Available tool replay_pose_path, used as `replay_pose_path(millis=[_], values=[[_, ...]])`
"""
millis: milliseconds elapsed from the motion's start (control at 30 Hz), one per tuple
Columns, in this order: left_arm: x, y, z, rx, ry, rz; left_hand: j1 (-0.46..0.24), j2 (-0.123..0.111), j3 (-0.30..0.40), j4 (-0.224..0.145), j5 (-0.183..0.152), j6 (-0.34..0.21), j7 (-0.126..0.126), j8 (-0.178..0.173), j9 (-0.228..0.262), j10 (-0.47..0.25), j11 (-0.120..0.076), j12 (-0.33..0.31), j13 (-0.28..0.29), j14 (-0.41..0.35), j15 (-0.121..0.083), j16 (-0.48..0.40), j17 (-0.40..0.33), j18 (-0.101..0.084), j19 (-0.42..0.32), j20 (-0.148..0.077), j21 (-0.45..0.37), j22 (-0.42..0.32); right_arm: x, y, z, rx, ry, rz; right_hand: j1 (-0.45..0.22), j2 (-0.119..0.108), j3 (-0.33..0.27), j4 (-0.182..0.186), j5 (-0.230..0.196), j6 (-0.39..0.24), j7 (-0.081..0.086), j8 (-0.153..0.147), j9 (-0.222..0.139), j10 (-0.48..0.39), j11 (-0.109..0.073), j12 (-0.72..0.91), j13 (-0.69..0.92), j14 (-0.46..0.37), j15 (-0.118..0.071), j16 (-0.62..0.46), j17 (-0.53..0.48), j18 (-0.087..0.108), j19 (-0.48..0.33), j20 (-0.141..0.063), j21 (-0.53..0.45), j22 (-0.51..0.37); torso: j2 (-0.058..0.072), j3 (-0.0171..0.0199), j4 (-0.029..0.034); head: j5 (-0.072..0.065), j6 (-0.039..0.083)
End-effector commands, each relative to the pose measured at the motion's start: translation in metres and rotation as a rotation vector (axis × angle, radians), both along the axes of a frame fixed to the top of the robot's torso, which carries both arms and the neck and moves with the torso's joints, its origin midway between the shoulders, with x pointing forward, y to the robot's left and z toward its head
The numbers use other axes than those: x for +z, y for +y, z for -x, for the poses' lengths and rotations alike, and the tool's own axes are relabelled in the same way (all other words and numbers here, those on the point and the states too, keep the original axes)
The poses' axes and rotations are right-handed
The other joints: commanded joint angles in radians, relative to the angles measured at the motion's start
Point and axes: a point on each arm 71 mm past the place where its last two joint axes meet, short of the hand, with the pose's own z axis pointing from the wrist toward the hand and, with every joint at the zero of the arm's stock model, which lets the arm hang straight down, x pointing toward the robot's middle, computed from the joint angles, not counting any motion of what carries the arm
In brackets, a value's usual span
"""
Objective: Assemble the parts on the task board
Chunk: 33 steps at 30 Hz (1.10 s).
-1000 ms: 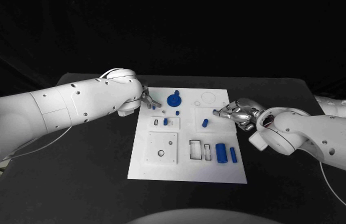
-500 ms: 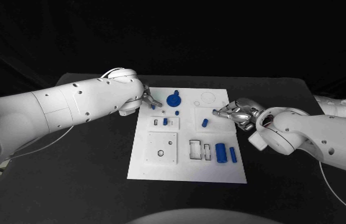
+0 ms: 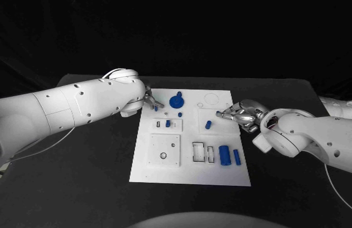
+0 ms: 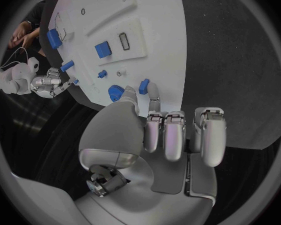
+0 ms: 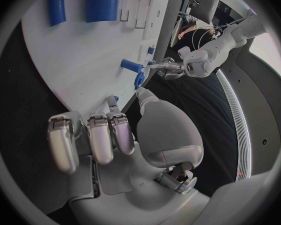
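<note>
You are looking down at the white task board [image 3: 192, 136] lying in the middle of the black tabletop [image 3: 88, 187].

Your left hand [image 3: 150, 103] is sitting at the board's far left corner. Its fingers are curled in, and the wrist view is showing a small blue peg [image 4: 143, 85] just by its fingertips [image 4: 154, 91]. You cannot tell whether the hand is pinching that peg or only touching it.

Your right hand [image 3: 238, 113] is hanging over the board's right edge, near the far end. Its fingers are bent in close together, and a small blue bit [image 5: 115, 99] is showing right at its fingertips. You cannot tell if the hand is holding it.

On the board, a round blue part [image 3: 177, 102] is standing near the far edge, just beside the left hand. A short blue part [image 3: 209, 124] is sitting in the middle, near the right hand. A fat blue cylinder [image 3: 224, 154] and a thin blue stick [image 3: 237, 156] are lying side by side near the close right corner.
</note>
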Motion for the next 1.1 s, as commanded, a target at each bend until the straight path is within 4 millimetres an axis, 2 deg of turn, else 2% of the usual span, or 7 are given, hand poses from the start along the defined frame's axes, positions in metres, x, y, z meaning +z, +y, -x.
replay_pose_path(millis=[33, 500, 800, 1100], values=[[-0.0010, -0.0026, 0.0009, -0.016, 0.017, -0.002, 0.014, 0.003, -0.006, -0.001, -0.005, -0.004, 0.000, -0.003, 0.001, 0.106, -0.001, -0.001, 0.263, 0.106, -0.008, 0.003, 0.263, -0.015, 0.107, -0.008, 0.002, 0.263, -0.0003, 0.0015, 0.0004, 0.014, -0.002, 0.004, -0.001, 0.008, -0.008, 0.000, -0.004, -0.004, 0.006, 0.004, -0.001, 0.106, 0.009, 0.003, 0.263, 0.106, 0.008, 0.004, 0.263, -0.007, 0.103, 0.005, 0.004, 0.263, 0.000, -0.0001, 0.0008, 0.000, 0.000], [-0.0016, -0.0021, 0.0014, -0.013, 0.024, 0.004, 0.104, 0.038, 0.006, -0.004, -0.004, -0.006, -0.005, -0.005, 0.002, 0.106, -0.005, -0.001, 0.263, 0.106, -0.010, 0.003, 0.263, -0.015, 0.107, -0.003, 0.002, 0.263, -0.0003, 0.0010, 0.0006, 0.012, -0.001, 0.005, -0.001, 0.008, -0.008, 0.000, -0.004, -0.004, 0.006, 0.004, -0.001, 0.106, 0.009, 0.003, 0.263, 0.106, 0.008, 0.004, 0.263, -0.007, 0.103, 0.005, 0.004, 0.263, 0.001, -0.0001, 0.0016, 0.001, -0.001], [-0.0017, -0.0040, 0.0017, -0.019, 0.025, 0.007, 0.134, 0.051, 0.014, -0.001, -0.004, -0.006, -0.006, -0.007, 0.000, 0.106, -0.006, -0.001, 0.263, 0.106, -0.012, 0.003, 0.263, -0.015, 0.107, 0.000, 0.002, 0.263, -0.0004, 0.0013, 0.0006, 0.012, 0.000, 0.005, -0.001, 0.008, -0.008, 0.000, -0.004, -0.004, 0.006, 0.004, -0.001, 0.106, 0.009, 0.003, 0.263, 0.106, 0.008, 0.004, 0.263, -0.007, 0.103, 0.005, 0.004, 0.263, 0.000, -0.0003, -0.0008, 0.002, -0.002], [-0.0016, -0.0047, 0.0015, -0.023, 0.025, 0.017, 0.176, 0.074, 0.036, -0.002, -0.002, -0.006, -0.010, -0.009, -0.003, 0.106, -0.010, -0.001, 0.263, 0.106, -0.014, 0.003, 0.263, -0.015, 0.107, 0.005, 0.002, 0.263, -0.0005, 0.0001, 0.0006, 0.008, 0.002, 0.008, -0.001, 0.008, -0.008, 0.000, -0.004, -0.004, 0.006, 0.004, -0.001, 0.106, 0.009, 0.003, 0.263, 0.106, 0.008, 0.004, 0.263, -0.007, 0.103, 0.005, 0.004, 0.263, 0.000, -0.0002, 0.0004, 0.000, 0.000]])
